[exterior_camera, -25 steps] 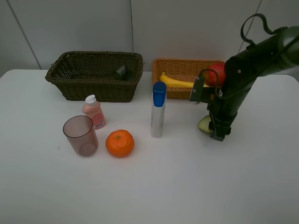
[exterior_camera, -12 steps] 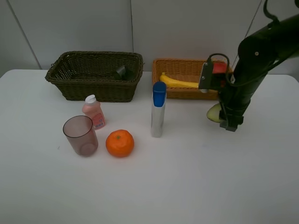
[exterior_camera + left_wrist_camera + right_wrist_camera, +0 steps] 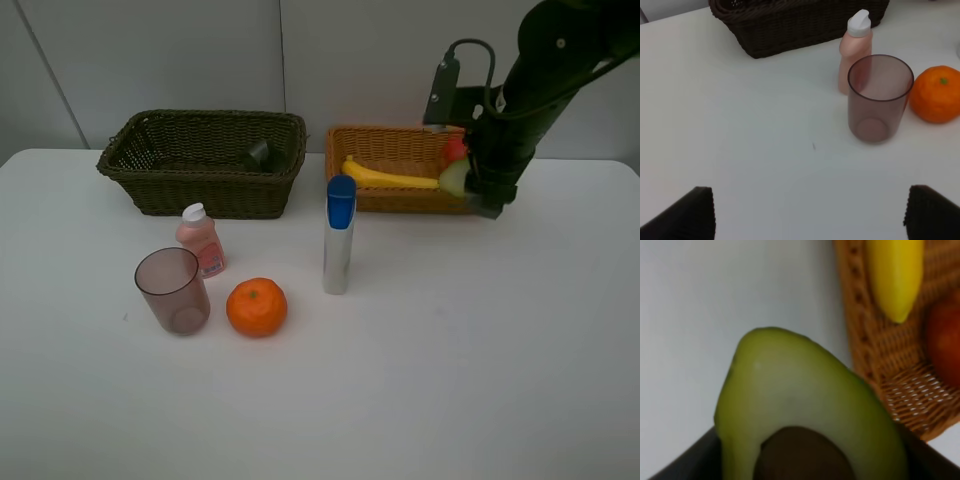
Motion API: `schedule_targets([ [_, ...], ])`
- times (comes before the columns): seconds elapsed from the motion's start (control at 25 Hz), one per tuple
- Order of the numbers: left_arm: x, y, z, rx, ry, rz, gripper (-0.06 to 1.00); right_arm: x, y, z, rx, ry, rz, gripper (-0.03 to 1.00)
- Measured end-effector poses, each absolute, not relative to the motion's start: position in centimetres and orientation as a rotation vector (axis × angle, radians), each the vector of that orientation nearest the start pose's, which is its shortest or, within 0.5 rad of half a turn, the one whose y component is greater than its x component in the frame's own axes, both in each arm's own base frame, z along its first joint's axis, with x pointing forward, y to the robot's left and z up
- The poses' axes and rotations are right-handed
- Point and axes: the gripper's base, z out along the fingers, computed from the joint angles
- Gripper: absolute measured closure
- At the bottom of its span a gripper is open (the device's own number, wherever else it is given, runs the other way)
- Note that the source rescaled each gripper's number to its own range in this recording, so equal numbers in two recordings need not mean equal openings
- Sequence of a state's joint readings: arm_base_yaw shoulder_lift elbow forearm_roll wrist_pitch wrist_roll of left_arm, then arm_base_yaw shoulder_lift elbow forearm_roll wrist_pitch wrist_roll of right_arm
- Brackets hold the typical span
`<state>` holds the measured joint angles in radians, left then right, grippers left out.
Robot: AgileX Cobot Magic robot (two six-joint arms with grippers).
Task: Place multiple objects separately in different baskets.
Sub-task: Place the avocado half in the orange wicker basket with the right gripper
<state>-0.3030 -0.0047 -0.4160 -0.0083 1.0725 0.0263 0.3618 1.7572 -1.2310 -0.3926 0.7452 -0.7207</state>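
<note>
Tan wicker basket (image 3: 385, 150) holds banana (image 3: 390, 176) and apple (image 3: 456, 150); dark basket (image 3: 200, 160) holds a dark pump bottle (image 3: 258, 154); right gripper (image 3: 488, 192) clamps the avocado half (image 3: 453, 179) in the air at the tan basket's front right corner; we note left gripper (image 3: 807, 215) spread wide over the table (image 3: 450, 350); cup (image 3: 173, 290), pink bottle (image 3: 200, 240), orange (image 3: 256, 306) and tube (image 3: 338, 235) stand well apart from the avocado half.

White table (image 3: 420, 380) before a pale grey panelled wall (image 3: 380, 60)
</note>
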Motion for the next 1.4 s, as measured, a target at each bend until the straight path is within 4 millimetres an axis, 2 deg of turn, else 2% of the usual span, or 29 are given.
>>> schedule_targets([
  [0.2, 0.2, -0.1, 25.3, 0.351, 2.111, -0.172, -0.06, 37.1, 11.7, 24.4, -1.743, 2.015, -0.587, 0.52],
  [0.48, 0.2, -0.1, 25.3, 0.351, 2.111, -0.172, -0.06, 40.9, 13.5, 23.7, -1.733, 1.857, -0.605, 0.52],
  [0.72, 0.2, -0.1, 25.3, 0.351, 2.111, -0.172, -0.06, 43.9, 15.0, 21.8, -1.699, 1.767, -0.597, 0.52],
  [1.0, 0.2, -0.1, 25.3, 0.351, 2.111, -0.172, -0.06, 45.6, 16.0, 18.2, -1.722, 1.7, -0.592, 0.52],
  [1.28, 0.2, -0.1, 25.3, 0.351, 2.111, -0.172, -0.06, 46.6, 15.1, 16.0, -1.737, 1.718, -0.598, 0.52],
  [1.4, 0.2, -0.1, 25.3, 0.351, 2.111, -0.172, -0.06, 46.9, 14.4, 15.9, -1.723, 1.73, -0.604, 0.52],
])
